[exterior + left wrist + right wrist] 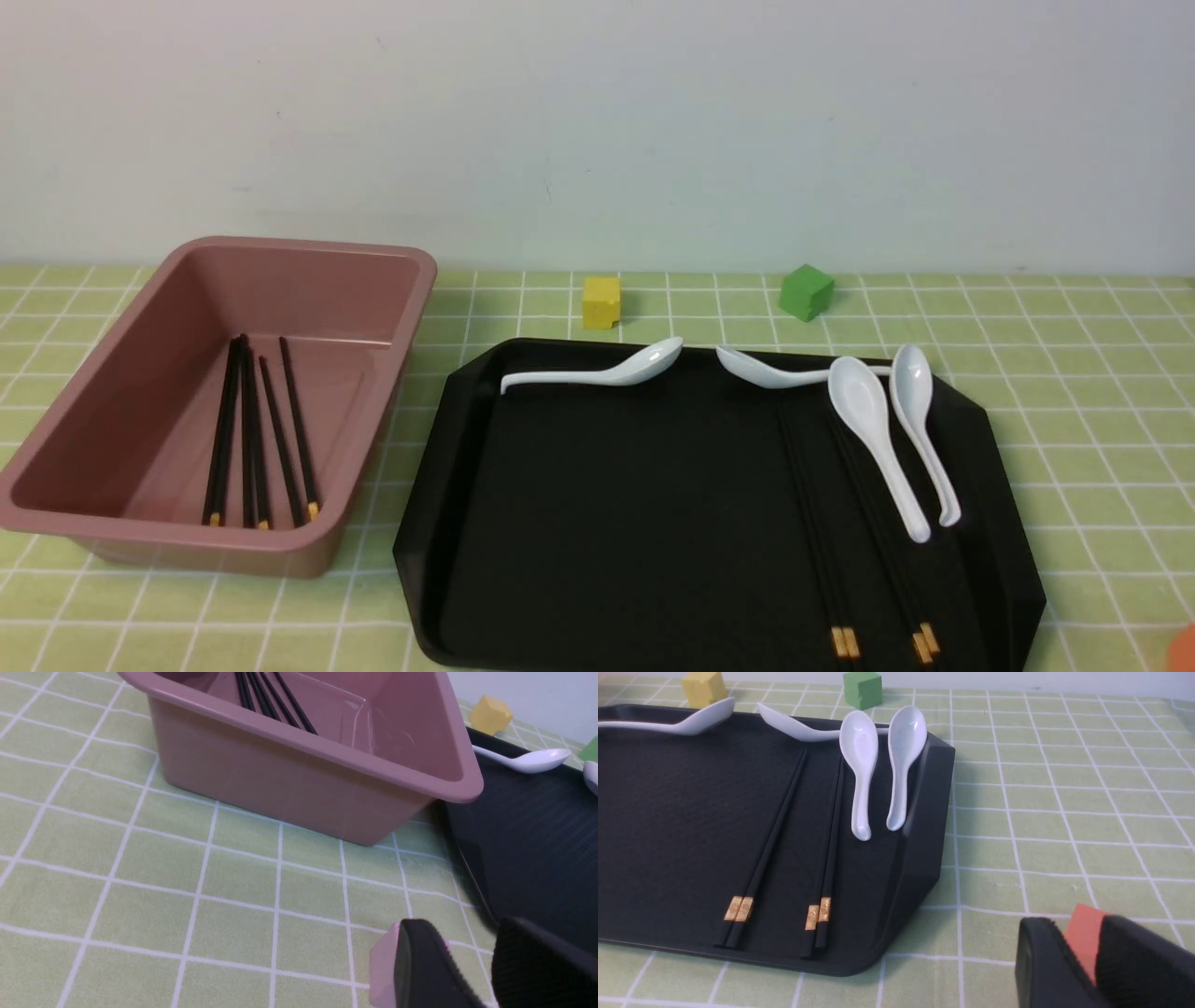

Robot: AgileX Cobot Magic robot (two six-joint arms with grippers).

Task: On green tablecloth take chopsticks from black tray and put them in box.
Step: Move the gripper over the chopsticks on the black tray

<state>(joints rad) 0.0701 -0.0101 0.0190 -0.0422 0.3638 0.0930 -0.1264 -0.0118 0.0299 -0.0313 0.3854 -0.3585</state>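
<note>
On the green tablecloth (597,308) the black tray (607,523) holds two pairs of black chopsticks (822,523) with orange ends, lying along its right side (770,844). Several more chopsticks (252,429) lie inside the pink box (112,420) on the left. My left gripper (467,935) hangs open over the cloth in front of the box (303,779), near the tray's left edge, holding nothing. My right gripper (1078,926) is low over the cloth to the right of the tray's near corner. Its fingers stand apart and an orange-red piece shows in the gap; no chopstick is between them.
Several white spoons (868,420) lie along the tray's back and right side, two of them right beside the chopsticks (861,770). A yellow cube (601,301) and a green cube (806,290) stand behind the tray. An orange shape (1184,649) shows at the front right corner.
</note>
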